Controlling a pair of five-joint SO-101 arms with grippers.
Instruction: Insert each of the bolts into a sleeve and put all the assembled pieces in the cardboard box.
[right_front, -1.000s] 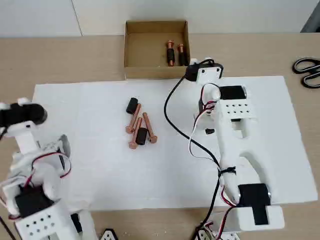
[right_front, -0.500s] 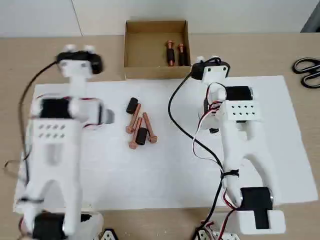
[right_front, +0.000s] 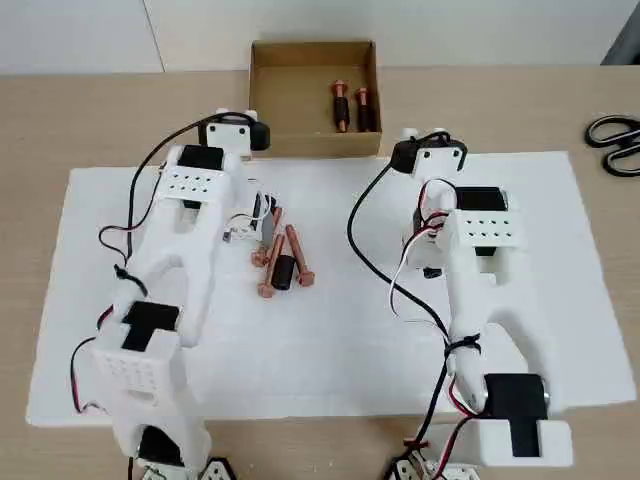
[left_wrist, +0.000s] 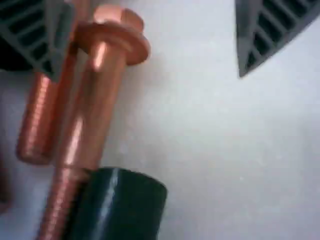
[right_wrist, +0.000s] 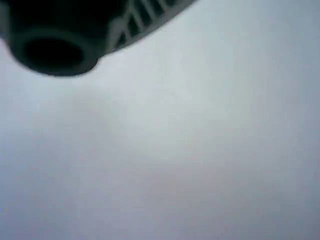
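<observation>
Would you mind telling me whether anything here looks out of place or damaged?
Nothing looks damaged or spilled. The loose bolts lie crossed in a heap with a sleeve among them, and scissors sit off the sheet.

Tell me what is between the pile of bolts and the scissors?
In the high view, the right arm stands between the bolts and the scissors. Its black cable loops over the white sheet on the bolts' side.
</observation>
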